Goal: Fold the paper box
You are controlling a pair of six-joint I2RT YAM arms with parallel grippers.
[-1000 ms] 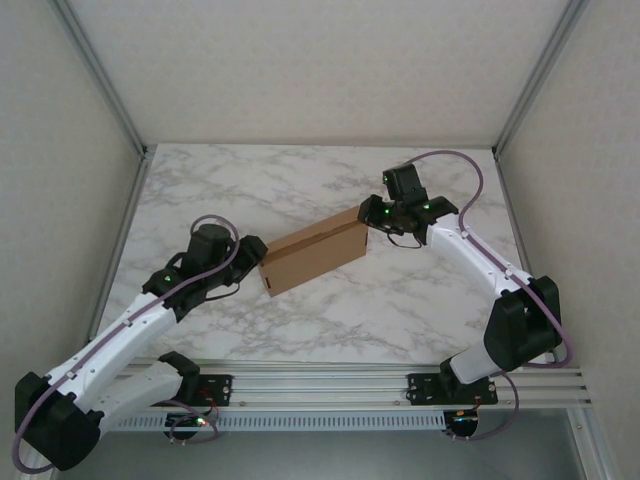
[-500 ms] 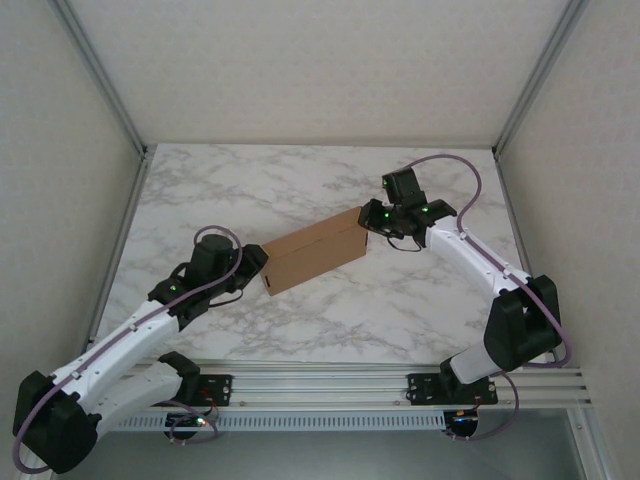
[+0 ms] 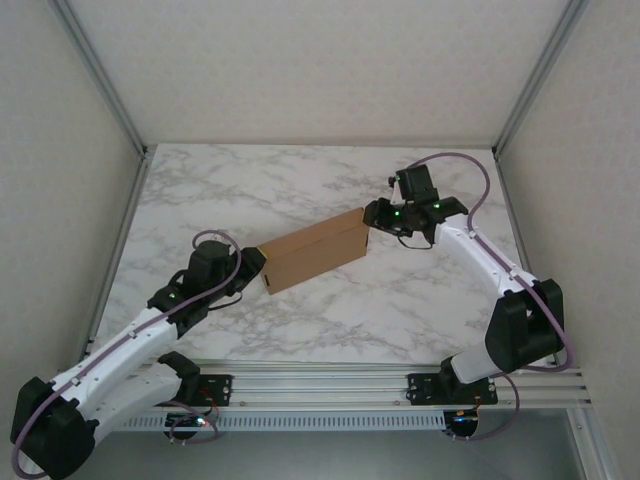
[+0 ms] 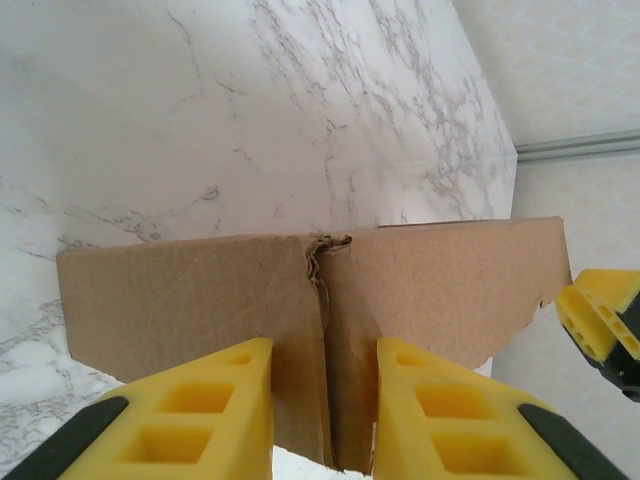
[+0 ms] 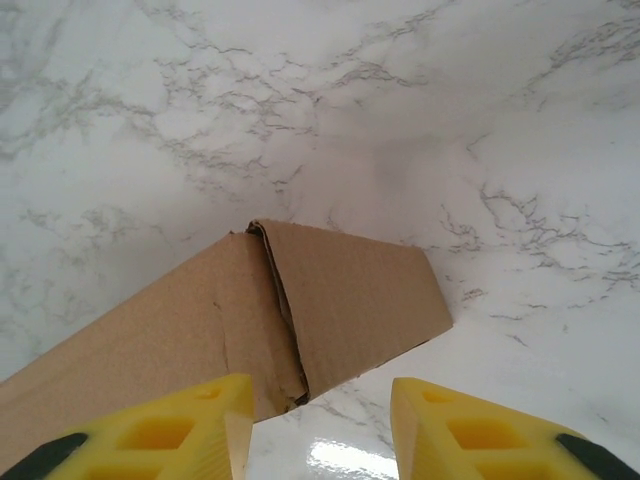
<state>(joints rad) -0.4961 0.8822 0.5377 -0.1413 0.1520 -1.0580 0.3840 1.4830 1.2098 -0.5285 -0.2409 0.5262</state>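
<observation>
A robotics lab test cell: a white marble-patterned desk (image 3: 300, 180) boxed in by pale textured wall panels (image 3: 320, 60) on grey aluminium posts (image 3: 100, 75) (a slotted aluminium rail (image 3: 330, 380) at 6 o'clock carries two white robot arms (image 3: 120, 350)).

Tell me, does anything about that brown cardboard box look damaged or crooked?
Yes. The paper box has a small ragged tear at the top of its corner crease in the left wrist view. It also lies slanted across the table.
</observation>
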